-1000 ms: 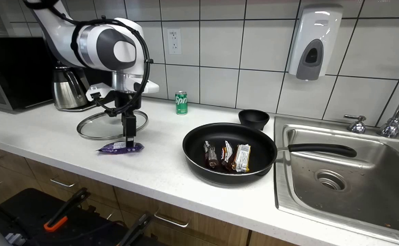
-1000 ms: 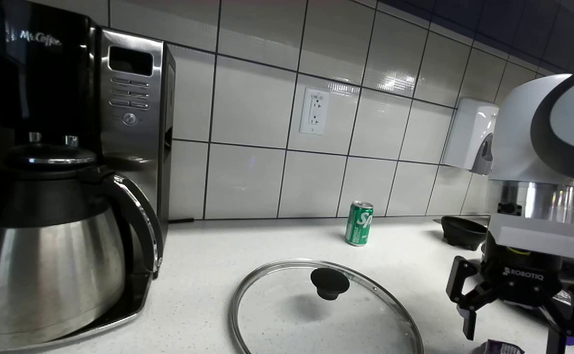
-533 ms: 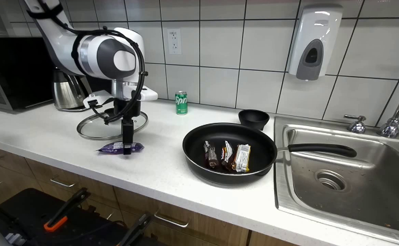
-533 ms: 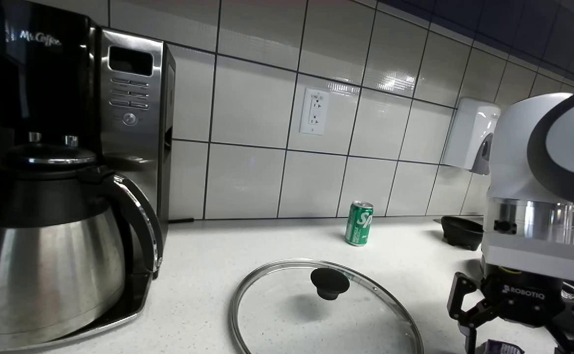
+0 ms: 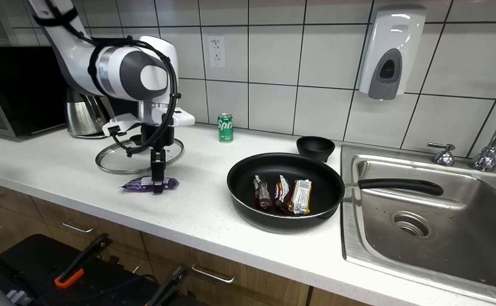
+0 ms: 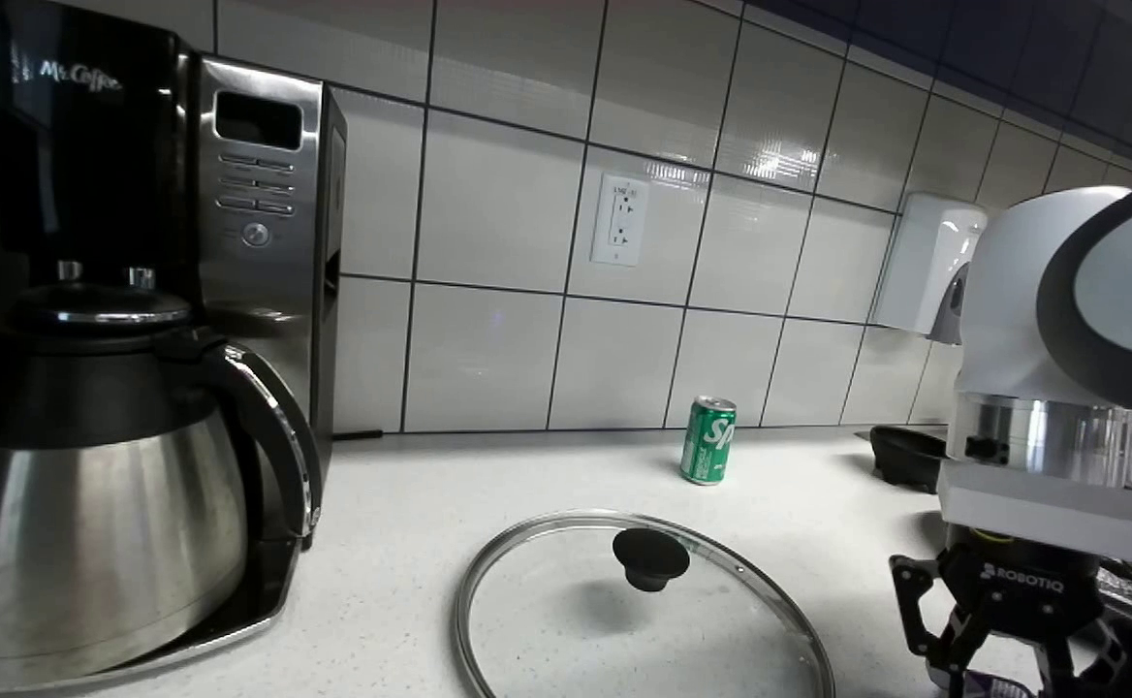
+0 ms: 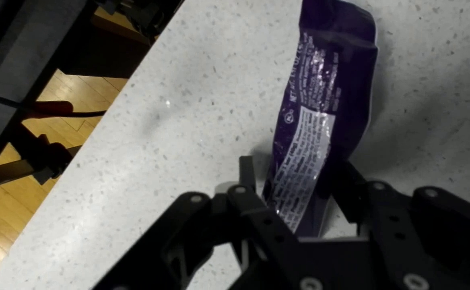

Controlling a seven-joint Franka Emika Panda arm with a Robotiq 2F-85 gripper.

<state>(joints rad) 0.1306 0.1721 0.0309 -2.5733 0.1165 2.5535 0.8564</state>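
Observation:
A purple wrapped bar (image 7: 339,72) with a white printed label lies on the white counter. In the wrist view my gripper (image 7: 293,169) straddles its near end. Its left finger (image 7: 246,171) stands a little apart from the wrapper, while the right finger (image 7: 349,193) overlaps the wrapper's edge; whether it touches, I cannot tell. The jaws are partly open. In an exterior view the gripper (image 5: 158,189) reaches down to the counter, covering part of the purple bar (image 5: 139,184). Another exterior view cuts off the fingertips at its lower edge, beside a sliver of the bar (image 6: 997,686).
A black frying pan (image 5: 286,163) holds several wrapped bars (image 5: 300,196); its handle (image 5: 401,185) extends over the sink (image 5: 384,225). Behind the gripper lies a glass lid (image 6: 566,591). A green can (image 5: 225,128), a black bowl (image 5: 316,148) and a coffee carafe (image 6: 110,523) stand near the wall.
The gripper has come down around the purple bar, and its fingers have drawn closer together. The bar and the other things have stayed in place.

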